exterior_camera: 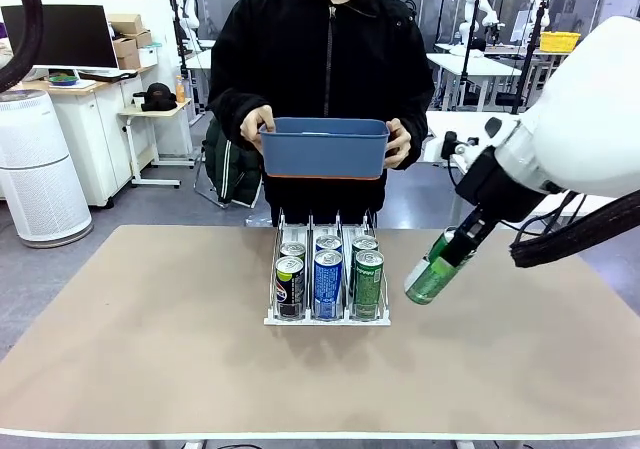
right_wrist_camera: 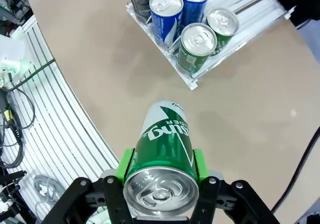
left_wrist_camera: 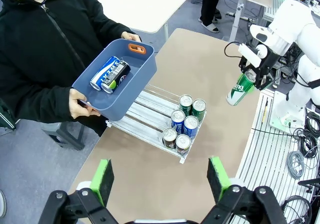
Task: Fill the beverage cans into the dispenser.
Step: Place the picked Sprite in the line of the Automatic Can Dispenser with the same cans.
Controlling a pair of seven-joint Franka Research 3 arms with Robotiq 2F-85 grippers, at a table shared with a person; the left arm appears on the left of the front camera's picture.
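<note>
"Right wrist view first: what has the right gripper (right_wrist_camera: 162,165) got?"

"A green can (right_wrist_camera: 164,139), clamped between its two green pads (right_wrist_camera: 125,165). The can hangs tilted in the air off the right side of the dispenser (exterior_camera: 327,321), near its front end and not touching it."

"And the dispenser itself?"

"It holds six cans (exterior_camera: 328,284), upright at its front end, two to a lane: dark in the left lane, blue in the middle, green in the right."

"The left gripper (left_wrist_camera: 161,171)?"

"Fingers spread wide with nothing between them, held high and well apart from the dispenser."

"Anything else near the dispenser?"

"A person stands beyond its far end, holding a blue bin (exterior_camera: 325,149) in both hands just above that end. Two more cans (left_wrist_camera: 110,74) lie on their sides in the bin."
</note>
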